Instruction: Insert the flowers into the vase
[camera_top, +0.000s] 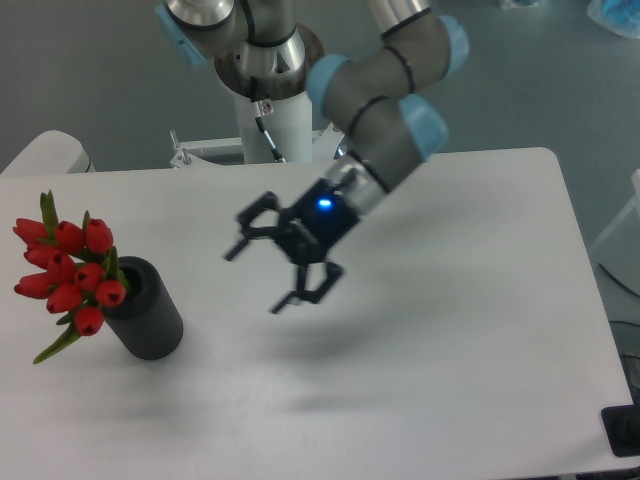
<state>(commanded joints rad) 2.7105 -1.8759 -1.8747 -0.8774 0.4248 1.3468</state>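
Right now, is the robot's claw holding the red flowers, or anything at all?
Nothing is held. The end effector is open and empty above the table, well apart from the flowers, which sit in the black vase.

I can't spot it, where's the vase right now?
The vase stands at the table's left side, holding the flowers, left of the open pincer.

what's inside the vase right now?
The flowers sit in the vase, buds leaning out over its left rim. The stems inside the bore are hidden by the wall. The end effector is open, apart.
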